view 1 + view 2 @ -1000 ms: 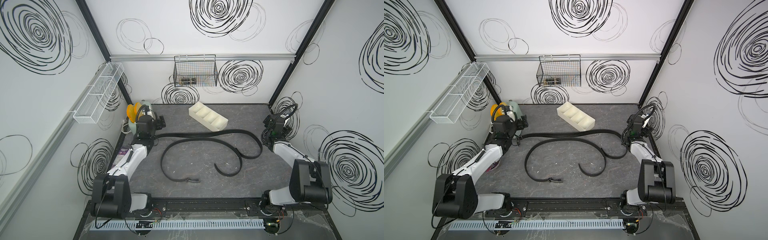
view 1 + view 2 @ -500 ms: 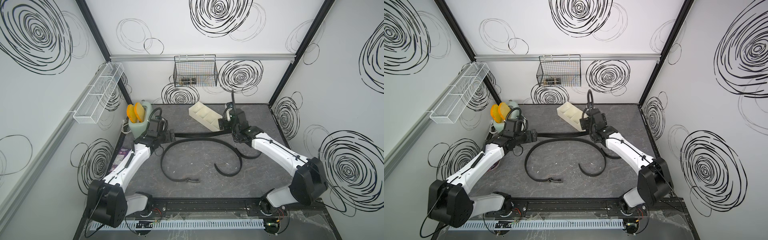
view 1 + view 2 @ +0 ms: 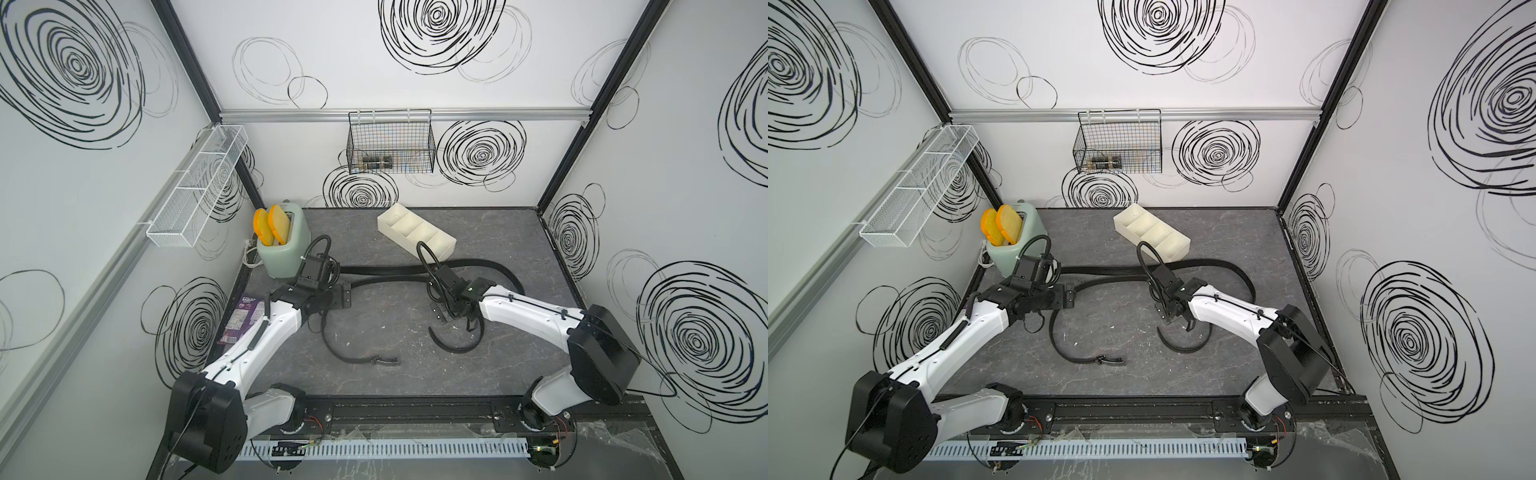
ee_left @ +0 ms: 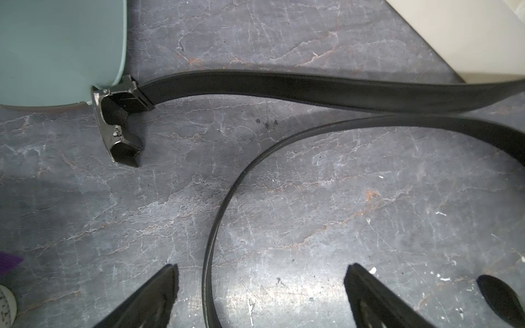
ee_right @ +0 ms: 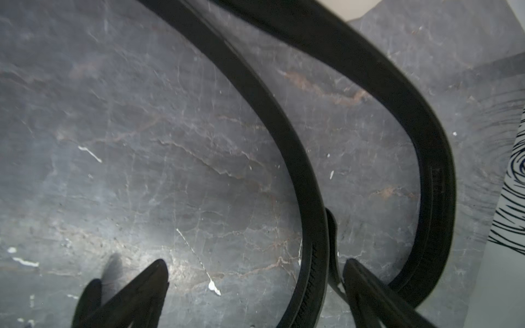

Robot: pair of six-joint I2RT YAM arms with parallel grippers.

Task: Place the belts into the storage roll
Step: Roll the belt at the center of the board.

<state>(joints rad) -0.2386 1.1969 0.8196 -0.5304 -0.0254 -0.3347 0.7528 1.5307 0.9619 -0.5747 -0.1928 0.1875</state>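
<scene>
Both belts (image 3: 382,271) lie uncoiled in loose loops on the counter (image 3: 498,232), outside the storage roll (image 3: 415,232) at the back. The left claw (image 4: 260,272) hangs released over a belt curve near the toaster (image 3: 284,253). The right claw (image 5: 255,265), also released, straddles 1 strand.

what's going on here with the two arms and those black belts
Two robot arms are set to put two black belts into the cream four-compartment tray. Both belts lie uncoiled on the grey table, one with its buckle beside the green toaster. The left claw and right claw are open, each low over a belt that runs between its fingers. Nothing is gripped yet, and the tray is empty.
</scene>
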